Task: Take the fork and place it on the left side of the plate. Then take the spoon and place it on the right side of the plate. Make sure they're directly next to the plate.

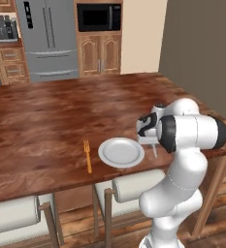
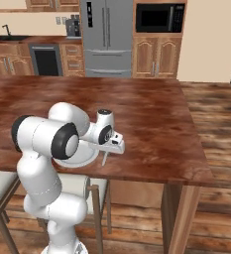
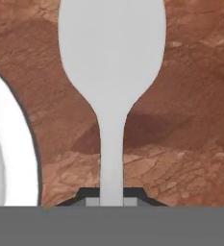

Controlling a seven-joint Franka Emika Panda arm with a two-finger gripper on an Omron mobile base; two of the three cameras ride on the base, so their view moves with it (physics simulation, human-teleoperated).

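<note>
The orange fork [image 1: 87, 155] already lies on the wooden table [image 1: 46, 121] just left of the white plate [image 1: 121, 152], its handle pointing toward the near edge, so the step in hand appears to be setting down the spoon [image 3: 111, 72] on the plate's right. The gripper [image 3: 111, 201] is clamped on the spoon's thin handle, with the bowl hanging away from the hand; in the hand view the spoon hangs over bare wood with the plate's rim curving just beside it. In the right base view the spoon [image 2: 105, 158] dangles below the hand at the plate's [image 2: 82, 158] right edge, low over the table; whether its tip touches the wood cannot be told. To do this step well, the arm should lower the spoon until it lies flat rather than drop it from height, keeping it parallel to the fork and close against the rim without riding up onto it. The jaws should part only once the spoon rests on the table, and the hand should lift straight away so the fingertips do not drag the handle askew. The main risk is a slim utensil rolling or skidding away from the plate on release.
</note>
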